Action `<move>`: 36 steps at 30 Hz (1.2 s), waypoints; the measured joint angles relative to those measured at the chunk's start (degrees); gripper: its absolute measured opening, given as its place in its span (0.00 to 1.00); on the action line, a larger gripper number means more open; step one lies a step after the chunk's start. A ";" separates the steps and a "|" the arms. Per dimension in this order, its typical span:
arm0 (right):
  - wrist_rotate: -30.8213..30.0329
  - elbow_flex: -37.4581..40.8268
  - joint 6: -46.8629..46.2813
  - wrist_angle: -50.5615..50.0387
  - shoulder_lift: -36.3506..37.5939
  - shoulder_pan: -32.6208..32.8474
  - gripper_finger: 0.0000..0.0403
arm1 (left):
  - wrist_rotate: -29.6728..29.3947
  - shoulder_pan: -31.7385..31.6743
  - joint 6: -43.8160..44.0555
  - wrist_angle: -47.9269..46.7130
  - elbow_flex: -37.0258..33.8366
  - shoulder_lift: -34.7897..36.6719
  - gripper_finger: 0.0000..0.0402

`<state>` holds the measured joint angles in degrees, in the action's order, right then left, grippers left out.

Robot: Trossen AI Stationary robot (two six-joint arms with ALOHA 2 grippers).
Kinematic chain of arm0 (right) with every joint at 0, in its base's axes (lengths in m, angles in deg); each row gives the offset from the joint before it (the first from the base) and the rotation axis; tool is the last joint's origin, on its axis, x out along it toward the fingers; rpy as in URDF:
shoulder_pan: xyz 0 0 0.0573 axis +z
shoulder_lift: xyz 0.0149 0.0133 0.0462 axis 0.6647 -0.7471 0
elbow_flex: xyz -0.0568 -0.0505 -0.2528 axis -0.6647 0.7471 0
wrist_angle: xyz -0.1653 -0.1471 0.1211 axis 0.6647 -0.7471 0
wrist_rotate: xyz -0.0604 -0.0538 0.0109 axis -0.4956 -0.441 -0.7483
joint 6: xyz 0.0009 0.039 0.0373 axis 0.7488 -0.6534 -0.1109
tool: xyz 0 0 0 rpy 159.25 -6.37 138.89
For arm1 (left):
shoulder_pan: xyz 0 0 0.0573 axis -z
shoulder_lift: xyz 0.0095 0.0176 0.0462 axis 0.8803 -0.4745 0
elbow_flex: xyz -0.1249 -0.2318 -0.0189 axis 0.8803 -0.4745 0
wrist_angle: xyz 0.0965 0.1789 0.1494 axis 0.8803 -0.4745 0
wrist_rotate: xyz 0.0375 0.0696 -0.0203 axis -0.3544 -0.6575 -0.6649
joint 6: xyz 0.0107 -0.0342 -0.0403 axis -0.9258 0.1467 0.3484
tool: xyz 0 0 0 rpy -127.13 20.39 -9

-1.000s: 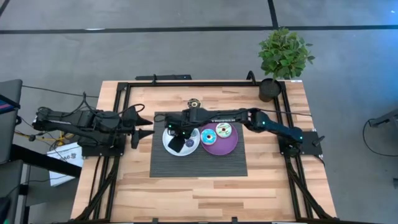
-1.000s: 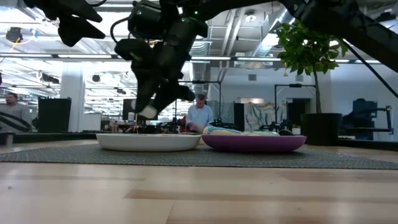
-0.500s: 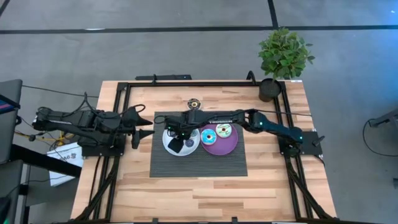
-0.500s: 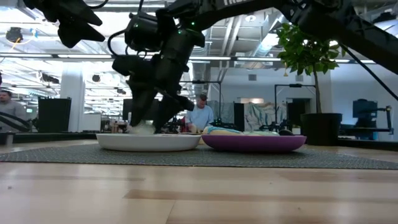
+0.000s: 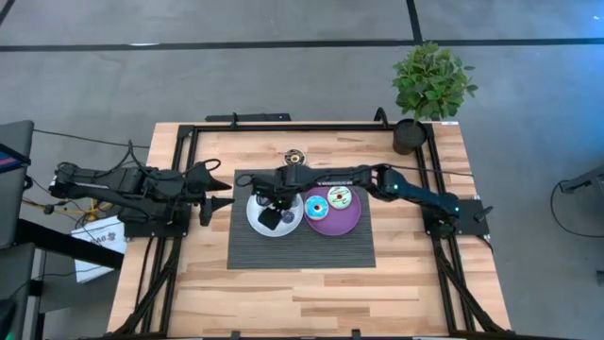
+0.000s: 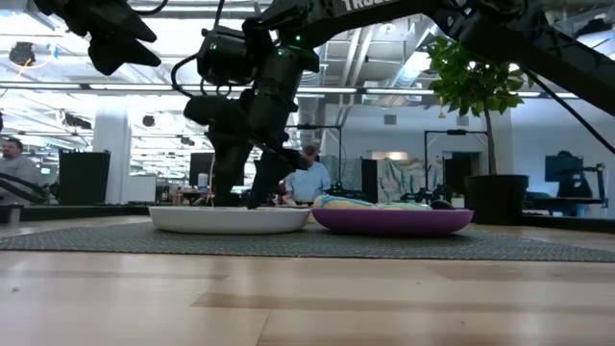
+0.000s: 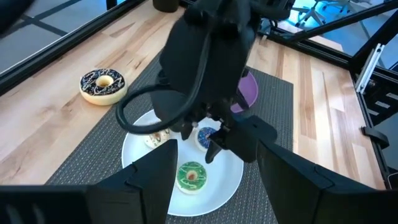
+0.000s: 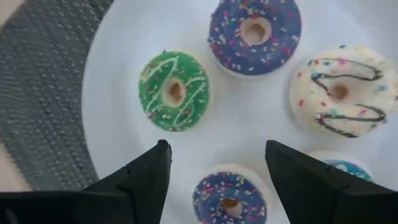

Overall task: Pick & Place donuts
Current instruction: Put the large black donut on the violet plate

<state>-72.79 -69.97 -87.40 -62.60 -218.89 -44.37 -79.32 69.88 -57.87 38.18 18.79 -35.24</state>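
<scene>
Blue donut (image 8: 227,200) on white plate (image 8: 118,74) between spread right end effector (image 8: 217,163) fingers.

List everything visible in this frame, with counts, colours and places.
white plate: one, on the mat's left half
plate donuts: at least five on the white plate: green, two dark blue, white, one cut off
purple plate: one, beside the white plate
blue donut, green donut: on the purple plate
brown donut: one, on bare wood beyond the mat
mat: one, grey, table centre
plant: one, table corner
people: at least two, background
right gripper: jaws open, over the white plate
left gripper: jaws open, table's left edge
</scene>
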 joint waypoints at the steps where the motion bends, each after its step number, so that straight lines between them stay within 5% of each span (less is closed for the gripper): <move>1: 0.05 -0.58 0.13 -0.31 -0.01 -0.13 0.62 | 0.00 0.00 0.00 0.00 0.00 0.00 0.53; 9: 0.55 -0.53 2.74 -0.60 3.40 -0.41 0.62 | 0.00 0.00 0.00 -0.02 -0.02 0.00 0.53; 17: -11.45 -0.67 9.60 -0.91 9.26 1.39 0.62 | 0.00 0.00 0.00 -0.42 -0.02 0.00 0.53; 24: -13.49 1.82 14.03 -2.95 13.86 1.66 0.48 | 0.22 0.00 0.00 -0.45 -0.02 0.00 0.53; 30: -13.57 16.31 14.99 3.83 23.89 -0.05 0.27 | 0.10 0.00 0.00 -0.50 -0.02 0.00 0.53; 36: -11.49 41.90 13.30 26.26 39.84 -2.15 0.08 | -0.72 0.00 -1.83 -0.48 -0.02 0.00 0.53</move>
<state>-84.28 -28.08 -74.10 -36.34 -179.04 -46.51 -80.03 69.88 -59.70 37.70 18.77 -35.24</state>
